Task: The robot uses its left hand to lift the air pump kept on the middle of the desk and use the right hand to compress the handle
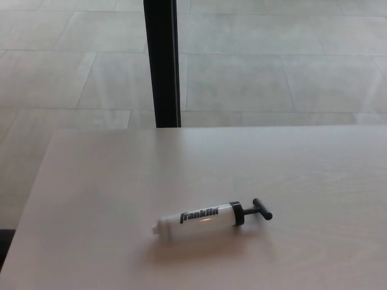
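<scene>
Neither hand shows anywhere in the frame, so we cannot tell whether the fingers of the left or the right are apart or together. We hold nothing that the picture shows.

As far as we can judge, the task is done: the air pump point(208, 219) lies flat on its side on the bench point(91, 181), set back down, and its handle point(262, 209) looks close in against the black collar at the end of the barrel, though we cannot tell whether it is fully pushed in. Nothing seems left to do: the left hand has drawn away from the pump.

The pump sits in the lower middle of the frame, a white barrel with dark lettering, its nozzle end toward the lower left and its T-shaped handle pointing right. With both hands out of sight, we cannot place the pump relative to them.

Beyond the bench, a dark post point(162, 60) stands on the tiled floor point(272, 54) at upper centre-left.
</scene>
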`<state>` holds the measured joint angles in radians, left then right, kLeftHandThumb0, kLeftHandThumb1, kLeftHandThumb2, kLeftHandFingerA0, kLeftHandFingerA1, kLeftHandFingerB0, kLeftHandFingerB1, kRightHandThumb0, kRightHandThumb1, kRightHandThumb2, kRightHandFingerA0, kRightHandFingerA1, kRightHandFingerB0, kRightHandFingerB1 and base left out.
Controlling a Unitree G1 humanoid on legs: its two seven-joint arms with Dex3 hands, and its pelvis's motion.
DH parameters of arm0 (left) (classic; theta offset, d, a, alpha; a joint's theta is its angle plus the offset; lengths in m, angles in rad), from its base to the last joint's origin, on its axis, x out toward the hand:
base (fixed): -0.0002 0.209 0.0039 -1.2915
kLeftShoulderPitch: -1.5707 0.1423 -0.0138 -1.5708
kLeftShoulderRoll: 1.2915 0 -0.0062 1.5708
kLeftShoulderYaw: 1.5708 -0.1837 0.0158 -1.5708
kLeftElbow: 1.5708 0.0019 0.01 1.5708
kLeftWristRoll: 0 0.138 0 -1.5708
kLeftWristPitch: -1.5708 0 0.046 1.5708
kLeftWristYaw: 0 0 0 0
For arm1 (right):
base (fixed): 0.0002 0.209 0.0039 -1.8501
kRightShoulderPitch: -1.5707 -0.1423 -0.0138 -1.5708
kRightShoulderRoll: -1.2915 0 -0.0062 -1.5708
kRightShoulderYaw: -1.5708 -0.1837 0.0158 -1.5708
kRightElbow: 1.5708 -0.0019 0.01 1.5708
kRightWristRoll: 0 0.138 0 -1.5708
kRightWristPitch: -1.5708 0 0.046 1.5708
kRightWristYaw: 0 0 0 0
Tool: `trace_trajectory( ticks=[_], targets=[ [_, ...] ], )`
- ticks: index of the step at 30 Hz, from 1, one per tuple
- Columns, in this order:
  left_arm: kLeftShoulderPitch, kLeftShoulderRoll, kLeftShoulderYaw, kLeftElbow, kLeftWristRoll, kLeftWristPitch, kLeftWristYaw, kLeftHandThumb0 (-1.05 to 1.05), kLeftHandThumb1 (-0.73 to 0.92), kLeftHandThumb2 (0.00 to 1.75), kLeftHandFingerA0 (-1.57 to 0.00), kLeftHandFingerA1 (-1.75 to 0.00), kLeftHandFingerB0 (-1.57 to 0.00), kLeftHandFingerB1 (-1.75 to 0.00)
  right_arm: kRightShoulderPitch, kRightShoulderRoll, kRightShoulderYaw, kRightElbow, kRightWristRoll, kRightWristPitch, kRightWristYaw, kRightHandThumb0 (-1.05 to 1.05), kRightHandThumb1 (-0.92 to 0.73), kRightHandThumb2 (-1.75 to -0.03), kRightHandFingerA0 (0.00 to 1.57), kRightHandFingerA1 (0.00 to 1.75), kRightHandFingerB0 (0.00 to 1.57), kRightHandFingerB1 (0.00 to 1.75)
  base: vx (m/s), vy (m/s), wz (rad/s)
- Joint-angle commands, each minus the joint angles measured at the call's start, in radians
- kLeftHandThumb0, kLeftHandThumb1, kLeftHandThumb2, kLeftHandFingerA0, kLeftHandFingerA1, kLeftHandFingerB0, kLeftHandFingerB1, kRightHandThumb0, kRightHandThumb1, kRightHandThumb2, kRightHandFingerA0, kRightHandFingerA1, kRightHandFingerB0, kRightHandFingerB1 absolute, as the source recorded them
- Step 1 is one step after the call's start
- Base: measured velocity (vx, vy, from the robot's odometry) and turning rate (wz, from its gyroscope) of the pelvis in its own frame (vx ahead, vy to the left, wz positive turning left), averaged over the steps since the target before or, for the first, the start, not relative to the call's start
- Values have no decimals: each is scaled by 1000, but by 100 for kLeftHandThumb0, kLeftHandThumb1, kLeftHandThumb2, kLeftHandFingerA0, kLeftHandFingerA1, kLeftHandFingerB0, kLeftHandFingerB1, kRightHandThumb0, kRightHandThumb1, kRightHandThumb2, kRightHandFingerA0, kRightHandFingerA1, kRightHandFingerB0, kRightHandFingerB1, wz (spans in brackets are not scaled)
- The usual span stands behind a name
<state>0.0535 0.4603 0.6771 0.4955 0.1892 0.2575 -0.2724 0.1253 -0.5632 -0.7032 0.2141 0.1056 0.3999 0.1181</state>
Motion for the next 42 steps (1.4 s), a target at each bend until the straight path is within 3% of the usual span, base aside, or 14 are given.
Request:
trace_trajectory(
  ticks=[1, 7, 9, 13, 16, 17, 18, 19, 26, 27, 29, 38, 39, 42],
  targets=[
    [248, 55, 757, 592, -711, -220, 0, -58, 73, 62, -41, -60, -32, -39, 104, -82, -444, 462, 191, -415, -131, -82, -91, -77, 28, 52, 12, 38, 0, 0, 0],
    [268, 15, 715, 666, -643, -210, 21, -55, 74, 62, -40, -52, -33, -40, 113, -37, -423, 585, 190, -479, -140, -86, -92, -75, 38, 57, 11, 31, 0, 0, 0],
    [300, -19, 644, 691, -561, -231, 29, -56, 73, 61, -40, -52, -33, -40, 115, -6, -412, 633, 192, -517, -132, -90, -79, -116, 36, 62, 5, 33, 0, 0, 0],
    [325, -47, 565, 710, -469, -218, 30, -59, 60, 93, -46, -67, -31, -53, 98, -9, -402, 699, 196, -530, -104, -88, -92, -68, 43, 55, 22, 38, 0, 0, 0],
    [352, -49, 496, 696, -400, -205, 26, -59, 60, 94, -51, -65, -37, -55, 81, -14, -382, 751, 192, -557, -68, -84, -73, -108, 34, 59, 13, 45, 0, 0, 0],
    [366, -56, 495, 671, -406, -209, -4, -60, 61, 95, -50, -64, -38, -55, 75, -5, -378, 751, 194, -554, -60, -83, -91, -68, 42, 51, 18, 31, 0, 0, 0],
    [362, -50, 498, 680, -412, -211, -1, -59, 60, 94, -48, -62, -36, -54, 70, -5, -370, 771, 189, -561, -59, -81, -72, -109, 41, 62, 11, 45, 0, 0, 0],
    [355, -44, 499, 683, -416, -212, 5, -58, 75, 62, -59, -55, -45, -43, 73, 5, -366, 767, 186, -563, -63, -78, -91, -67, 48, 56, 20, 33, 0, 0, 0],
    [299, 8, 469, 780, -405, -238, 35, -61, 72, 62, -64, -46, -45, -38, 73, 66, -307, 807, 167, -581, -32, -80, -89, -67, 60, 55, 27, 32, 0, 0, 0],
    [293, 14, 453, 795, -391, -246, 41, -65, 58, 90, -57, -58, -40, -51, 76, 71, -281, 809, 151, -586, -15, -82, -74, -110, 54, 64, 20, 46, 0, 0, 0],
    [292, 18, 452, 792, -402, -247, 34, -62, 71, 61, -65, -48, -48, -40, 85, 71, -250, 816, 131, -622, -1, -79, -91, -67, 61, 54, 29, 32, 0, 0, 0],
    [294, 24, 434, 799, -426, -232, 7, -60, 58, 91, -58, -64, -40, -53, 79, 55, -147, 824, 82, -662, -6, -76, -90, -67, 56, 57, 28, 34, 0, 0, 0],
    [290, 29, 426, 801, -424, -230, 13, -60, 58, 91, -59, -64, -41, -53, 77, 50, -134, 833, 82, -655, -2, -78, -73, -108, 45, 63, 17, 46, 0, 0, 0],
    [287, 31, 405, 803, -424, -243, 14, -60, 71, 62, -62, -51, -47, -41, 75, 30, -86, 870, 64, -659, -16, -83, -92, -71, 33, 53, 18, 32, 0, 0, 0]
  ],
)
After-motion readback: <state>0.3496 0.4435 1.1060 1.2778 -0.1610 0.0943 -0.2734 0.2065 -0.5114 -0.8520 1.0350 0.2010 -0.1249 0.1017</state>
